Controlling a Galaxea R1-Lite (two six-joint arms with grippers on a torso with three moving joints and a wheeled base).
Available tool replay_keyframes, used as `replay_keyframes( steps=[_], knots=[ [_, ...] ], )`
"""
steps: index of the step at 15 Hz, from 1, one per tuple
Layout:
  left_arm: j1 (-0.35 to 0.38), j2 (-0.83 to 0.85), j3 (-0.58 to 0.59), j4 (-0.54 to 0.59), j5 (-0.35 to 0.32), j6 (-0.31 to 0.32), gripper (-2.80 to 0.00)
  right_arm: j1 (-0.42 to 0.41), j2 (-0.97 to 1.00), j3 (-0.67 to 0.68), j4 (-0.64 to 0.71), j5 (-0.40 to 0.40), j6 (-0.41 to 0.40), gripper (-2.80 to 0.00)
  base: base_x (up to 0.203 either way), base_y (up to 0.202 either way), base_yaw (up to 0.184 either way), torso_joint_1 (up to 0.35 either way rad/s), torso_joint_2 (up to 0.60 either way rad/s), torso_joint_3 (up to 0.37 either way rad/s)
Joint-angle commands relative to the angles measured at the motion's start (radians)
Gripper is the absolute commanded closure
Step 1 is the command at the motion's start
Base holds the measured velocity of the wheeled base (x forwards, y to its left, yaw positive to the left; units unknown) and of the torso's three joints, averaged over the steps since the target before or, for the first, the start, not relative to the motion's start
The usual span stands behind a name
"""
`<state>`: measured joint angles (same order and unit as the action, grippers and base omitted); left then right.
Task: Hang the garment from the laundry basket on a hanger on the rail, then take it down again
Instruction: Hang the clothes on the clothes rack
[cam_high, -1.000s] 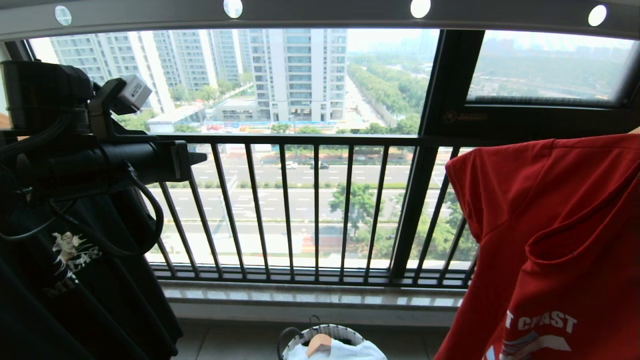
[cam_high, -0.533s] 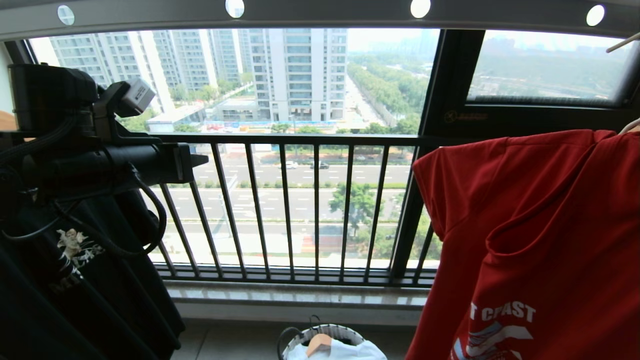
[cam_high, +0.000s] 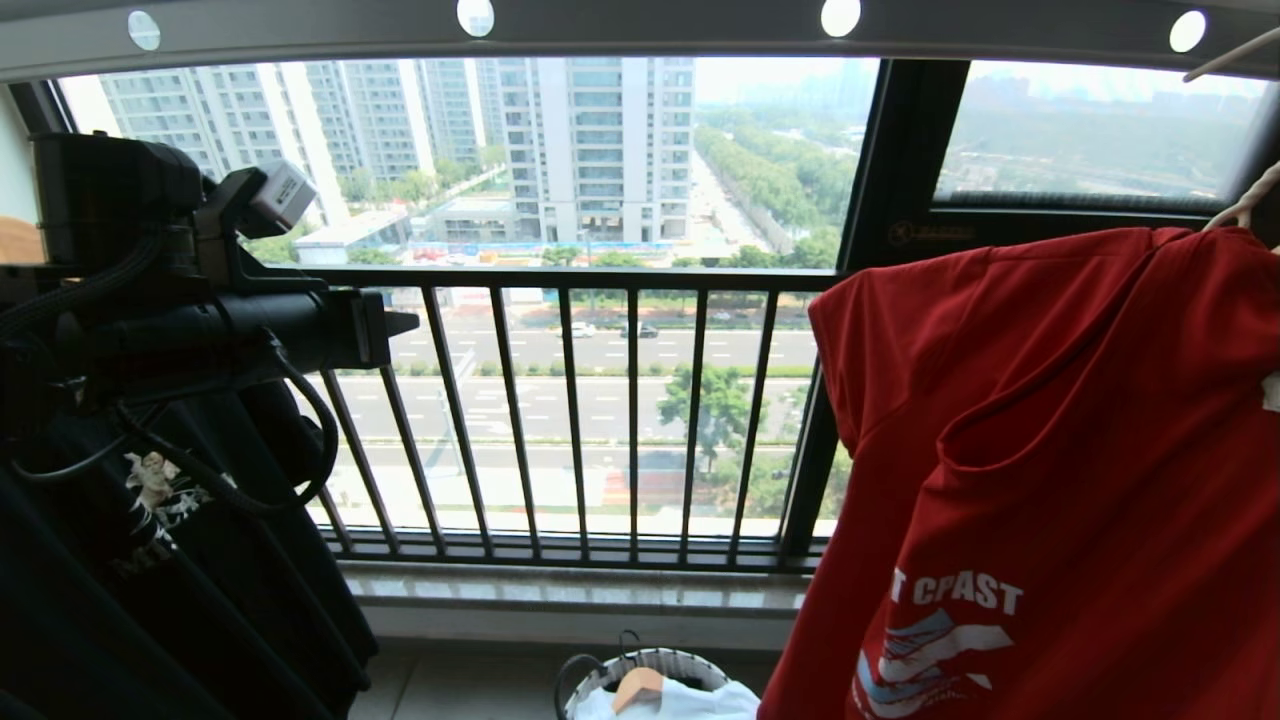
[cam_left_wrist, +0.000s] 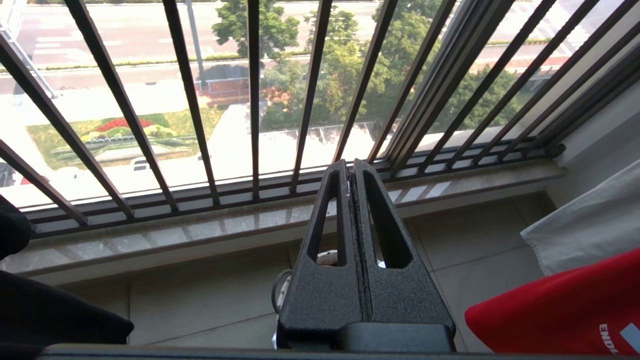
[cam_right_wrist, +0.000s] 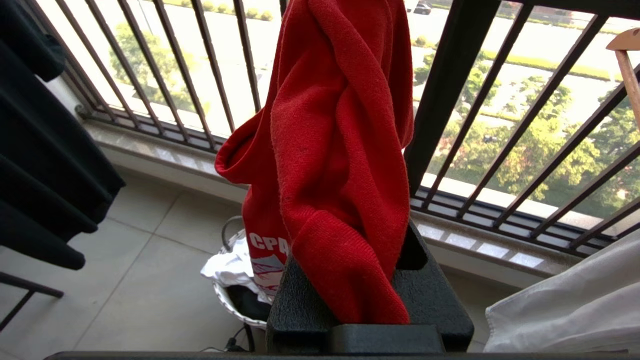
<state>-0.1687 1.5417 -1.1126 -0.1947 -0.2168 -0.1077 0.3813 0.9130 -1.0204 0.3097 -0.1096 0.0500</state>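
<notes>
Our right gripper (cam_right_wrist: 350, 280) holds the red short-sleeved T-shirt (cam_high: 1080, 450) up beside the barred window.

Its fingers are clamped on bunched red cloth; our left gripper (cam_left_wrist: 354, 167), closed and empty, is raised above the small white-rimmed laundry basket (cam_high: 650, 662).

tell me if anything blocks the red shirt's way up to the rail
Nothing visible does. The red shirt, clamped in the right pincer, hangs on a white hanger below the rail; the gap between shows only window. The hook's bend is out of frame.
</notes>
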Motion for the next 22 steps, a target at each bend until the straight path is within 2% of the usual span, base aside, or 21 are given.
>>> replay_keyframes(
  steps=[1,5,8,11,22],
  knots=[
    [0.001,0.001,0.000,-0.002,-0.001,-0.001,0.00,0.001,0.009,-0.006,0.000,-0.040,0.001,0.00,0.000,0.000,0.000,0.000,0.00,0.000],
    [0.002,0.000,0.000,-0.002,0.001,-0.001,0.00,-0.001,0.028,-0.012,-0.011,-0.068,-0.001,0.00,0.000,0.000,0.000,0.000,0.00,0.000],
    [0.003,0.000,0.000,-0.002,0.002,-0.001,0.00,-0.003,0.068,-0.011,-0.107,-0.096,-0.006,0.00,0.000,0.000,0.000,0.000,0.00,0.000],
    [0.006,0.000,0.000,-0.003,0.004,-0.001,0.00,-0.023,0.104,-0.018,-0.121,-0.117,-0.014,0.00,0.000,0.000,0.000,0.000,0.00,0.000],
    [0.035,-0.011,-0.010,-0.005,-0.004,-0.001,0.00,-0.044,0.153,0.006,-0.153,-0.119,-0.048,0.00,0.000,0.000,0.000,0.000,0.00,0.000]
  ],
)
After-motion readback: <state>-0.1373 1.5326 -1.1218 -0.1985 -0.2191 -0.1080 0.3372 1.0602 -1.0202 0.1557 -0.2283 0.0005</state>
